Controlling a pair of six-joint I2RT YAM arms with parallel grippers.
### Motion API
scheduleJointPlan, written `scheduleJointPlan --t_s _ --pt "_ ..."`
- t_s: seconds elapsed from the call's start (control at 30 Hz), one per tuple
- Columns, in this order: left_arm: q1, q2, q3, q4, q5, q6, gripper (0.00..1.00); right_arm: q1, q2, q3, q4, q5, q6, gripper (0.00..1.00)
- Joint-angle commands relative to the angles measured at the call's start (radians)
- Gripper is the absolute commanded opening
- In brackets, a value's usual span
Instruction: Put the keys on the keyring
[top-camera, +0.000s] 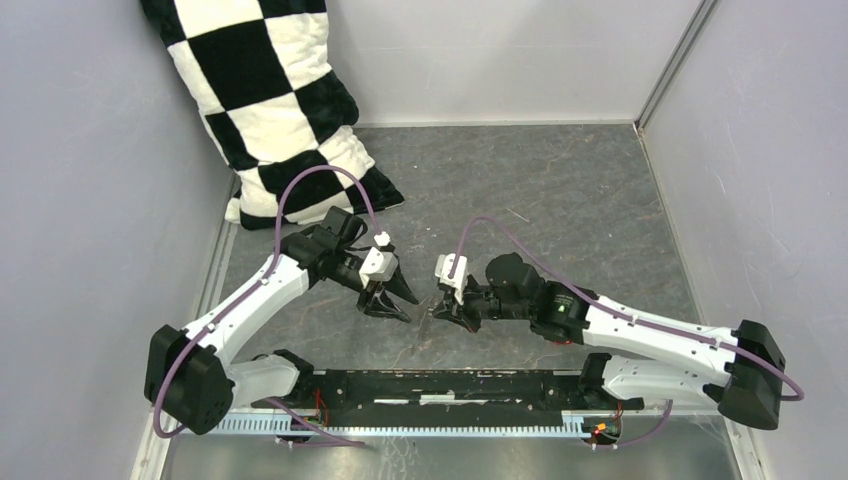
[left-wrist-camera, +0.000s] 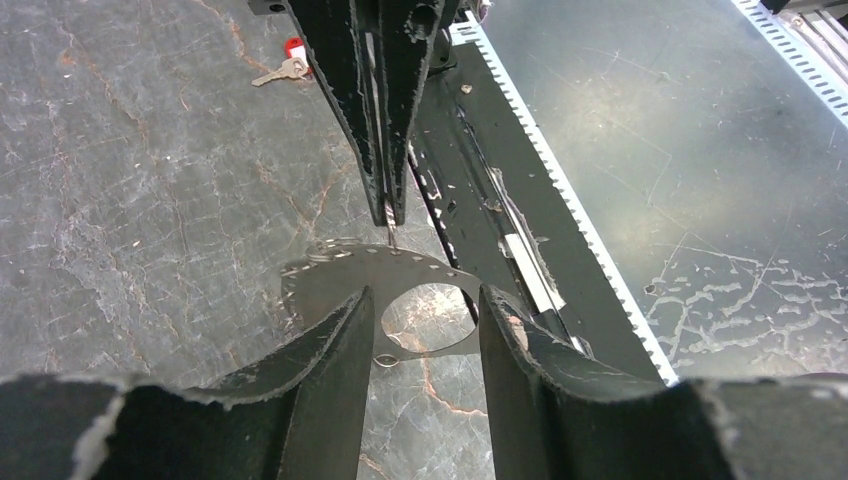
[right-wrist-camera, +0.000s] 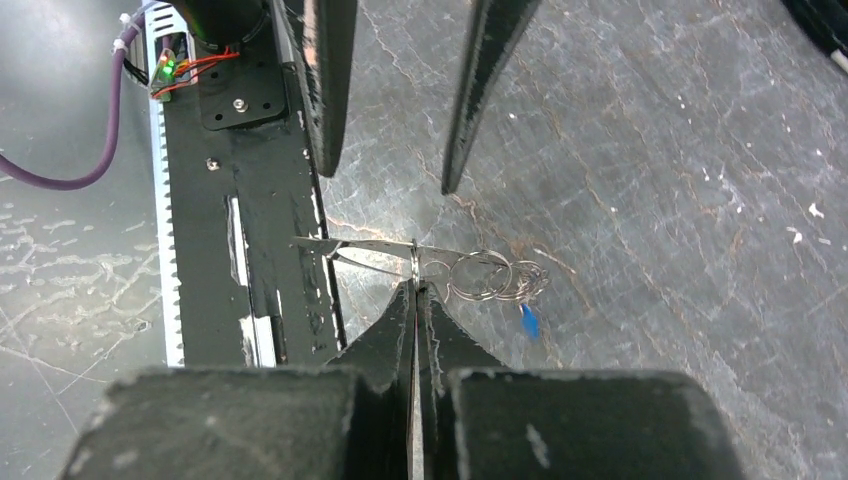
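Observation:
My right gripper (right-wrist-camera: 416, 285) is shut on the keyring (right-wrist-camera: 352, 243), a thin flat grey band, and holds it edge-up well above the table. Small wire rings (right-wrist-camera: 482, 275) hang on the band, and the blue key (right-wrist-camera: 528, 320) dangles below them. In the left wrist view the keyring (left-wrist-camera: 400, 272) shows its round hole, with the right gripper (left-wrist-camera: 388, 215) pinching its far edge. My left gripper (left-wrist-camera: 425, 292) is open, its fingertips astride the near side of the band. The red key (left-wrist-camera: 285, 65) lies on the table beyond. From above, the left gripper (top-camera: 393, 303) and right gripper (top-camera: 437, 310) face each other closely.
A black base rail (top-camera: 450, 385) runs along the near edge, with a toothed metal strip (left-wrist-camera: 560, 190) and shiny sheet metal (left-wrist-camera: 700, 150) beside it. A black-and-white checkered pillow (top-camera: 270, 100) leans in the back left corner. Grey walls enclose the marbled table.

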Motion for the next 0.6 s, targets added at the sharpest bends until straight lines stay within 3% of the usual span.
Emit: scheduleJointPlan --t_s 0.0,0.57 --pt "-0.006 0.009 0.042 0.033 0.038 0.059 0.51 0.001 0.028 0.058 0.066 -0.053 -0.062 0.01" --pt "-0.015 -0.028 0.035 0.032 0.022 0.029 0.45 0.002 0.109 0.108 0.138 -0.101 -0.027 0.01"
